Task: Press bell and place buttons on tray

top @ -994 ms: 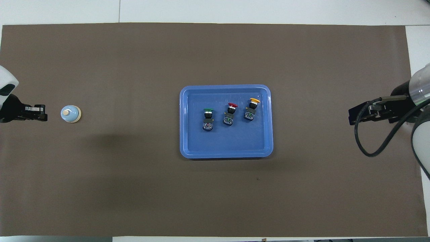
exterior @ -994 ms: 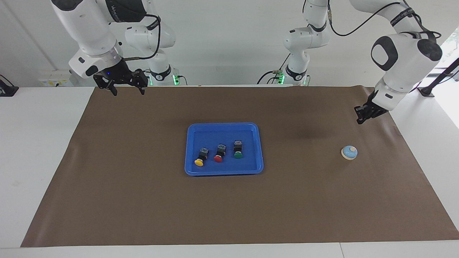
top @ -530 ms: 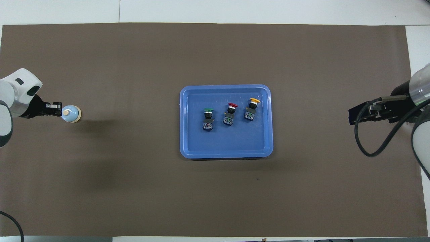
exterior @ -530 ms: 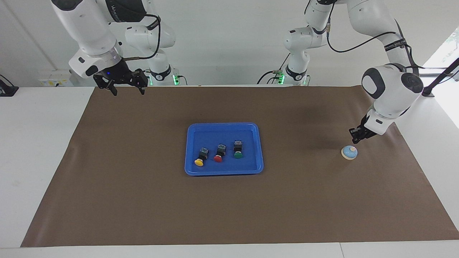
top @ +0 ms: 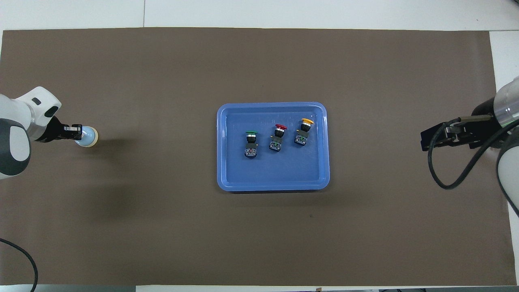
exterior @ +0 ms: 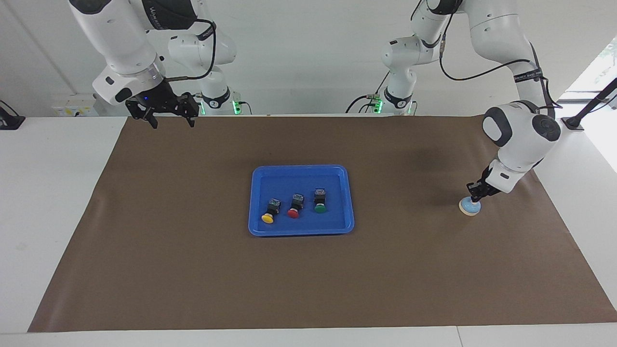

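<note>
Facing view: left gripper [exterior: 476, 195], fingers together, presses the bell [exterior: 469, 207].
Right gripper [exterior: 170, 117] waits, spread wide; buttons [exterior: 293, 206] lie in the tray [exterior: 301, 230].

We see our left gripper [top: 77, 132] over the bell [top: 90, 136]; three buttons [top: 276, 138] lie in the tray [top: 227, 162].
</note>
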Available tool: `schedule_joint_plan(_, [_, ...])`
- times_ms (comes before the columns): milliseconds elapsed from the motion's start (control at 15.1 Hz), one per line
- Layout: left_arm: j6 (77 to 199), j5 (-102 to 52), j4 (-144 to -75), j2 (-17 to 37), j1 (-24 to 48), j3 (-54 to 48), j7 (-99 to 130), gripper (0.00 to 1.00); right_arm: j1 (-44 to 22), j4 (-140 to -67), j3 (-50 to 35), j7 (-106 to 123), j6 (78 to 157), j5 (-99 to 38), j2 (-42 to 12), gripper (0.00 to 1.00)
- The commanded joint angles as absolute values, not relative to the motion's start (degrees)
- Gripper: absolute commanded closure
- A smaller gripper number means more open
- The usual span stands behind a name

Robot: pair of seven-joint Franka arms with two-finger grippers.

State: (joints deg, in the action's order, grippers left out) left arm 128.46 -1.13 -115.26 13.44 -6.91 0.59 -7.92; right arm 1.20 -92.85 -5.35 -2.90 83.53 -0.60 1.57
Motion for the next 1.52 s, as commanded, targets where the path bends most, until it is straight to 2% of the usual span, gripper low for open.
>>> schedule_joint_plan(0, [124.5,-0.5,-112.9,13.7,-6.4,0.5,-8.6,1.0,2.3,-93.1,-5.8,-1.7,82.7,-1.7,2.2,0.0])
schedule_joint_plan(66, [120.0,-0.5,-110.4,13.0,-6.2,0.4,-8.4,0.97,2.3,-93.1,-5.8,-1.7,82.7,-1.7,2.2,0.0])
schedule_joint_plan(133, [115.8,-0.5,-107.8,12.3,-6.0,0.3,-8.3,0.71,2.3,-93.1,-5.8,-1.7,82.7,-1.7,2.2,0.0])
schedule_joint_plan(199, [111.8,-0.5,-106.2,10.9,-4.8,0.3,-8.1,0.27,2.3,-93.1,-5.8,-1.7,82.7,-1.7,2.2,0.0])
schedule_joint_plan(265, [109.4,-0.5,-105.5,9.7,-3.9,0.3,-8.0,0.0,2.3,-93.1,-5.8,-1.7,82.7,-1.7,2.2,0.0])
schedule_joint_plan(530, [99.2,-0.6,-105.9,2.1,-2.0,0.1,-4.6,0.0,2.3,-93.1,-5.8,-1.7,82.7,-1.7,2.2,0.0])
schedule_joint_plan(796, [94.9,-0.8,-106.6,-2.4,-1.9,-0.1,-4.4,0.0,2.3,-93.1,-5.8,-1.7,82.7,-1.7,2.2,0.0])
schedule_joint_plan(994, [94.5,-0.8,-106.6,-3.0,-1.6,-0.1,-4.3,0.0,2.4,-93.1,-5.8,-1.7,82.7,-1.7,2.2,0.0])
schedule_joint_plan(1193, [92.2,-0.8,-102.2,0.7,-0.5,0.2,-4.0,0.0,2.3,-93.1,-5.8,-1.7,82.7,-1.7,2.2,0.0])
schedule_joint_plan(1459, [91.3,-0.9,-101.1,1.4,1.0,0.5,-3.8,0.0,2.3,-93.1,-5.8,-1.7,82.7,-1.7,2.2,0.0])
